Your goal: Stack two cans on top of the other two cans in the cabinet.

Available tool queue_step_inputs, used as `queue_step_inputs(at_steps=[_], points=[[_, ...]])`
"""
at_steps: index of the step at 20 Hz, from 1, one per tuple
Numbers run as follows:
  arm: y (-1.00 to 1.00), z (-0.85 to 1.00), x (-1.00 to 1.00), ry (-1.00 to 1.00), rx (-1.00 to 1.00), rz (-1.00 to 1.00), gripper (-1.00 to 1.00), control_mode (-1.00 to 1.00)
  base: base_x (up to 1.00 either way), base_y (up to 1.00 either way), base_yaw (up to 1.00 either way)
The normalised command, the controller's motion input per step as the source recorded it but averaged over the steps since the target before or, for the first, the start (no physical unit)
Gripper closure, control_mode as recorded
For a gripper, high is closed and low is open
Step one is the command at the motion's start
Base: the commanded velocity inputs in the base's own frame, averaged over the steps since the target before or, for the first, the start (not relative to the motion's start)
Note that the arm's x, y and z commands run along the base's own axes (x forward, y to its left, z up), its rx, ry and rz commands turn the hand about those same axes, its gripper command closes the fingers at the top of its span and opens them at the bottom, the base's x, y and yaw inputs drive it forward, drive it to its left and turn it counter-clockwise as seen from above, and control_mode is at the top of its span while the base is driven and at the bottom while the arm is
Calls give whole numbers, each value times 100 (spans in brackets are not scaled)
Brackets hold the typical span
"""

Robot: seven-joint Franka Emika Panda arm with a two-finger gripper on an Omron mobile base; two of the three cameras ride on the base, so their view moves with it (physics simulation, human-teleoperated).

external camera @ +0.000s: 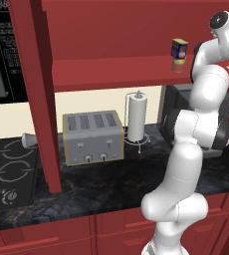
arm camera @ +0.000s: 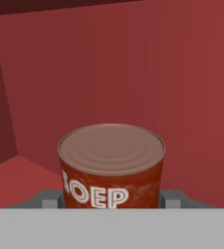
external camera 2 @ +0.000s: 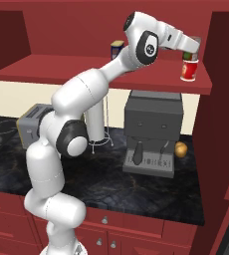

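Two stacks: the blue can (external camera: pixel 179 48) already stood on the tan-brown can (external camera: pixel 178 65), mid-way along the shelf of the cabinet (external camera: pixel 111 72).
Step in hand: setting the dark red can (external camera 2: pixel 190 50) on the bright red can (external camera 2: pixel 189 70), near the shelf's right end, close to the cabinet's side wall.
Jaws: the gripper (external camera 2: pixel 186 47) reached in level from the left, its jaws pinching the dark red can; in the hand view the fingertips (arm camera: pixel 171 198) sat tight on either side of a tin.
Contact: the held can looked directly above the lower one, but whether the two touched could not be told.
Doing it well: the rims should line up squarely and the can stay upright before the jaws let go.
Release: a small, even spread, then a straight pull back to the left, would likely avoid dragging the top can.
Risk: an off-centre placement could tip both tins against the side wall.
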Motion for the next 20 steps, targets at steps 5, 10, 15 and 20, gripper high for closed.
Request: queue_step_inputs(at_steps=[5,10,15,20], points=[[0,0,0,0,0,0,-100,-100,0,0,0],[0,0,0,0,0,0,-100,-100,0,0,0],[0,0,0,0,0,0,-100,-100,0,0,0],[1,0,-10,0,0,0,-100,-100,0,0,0]])
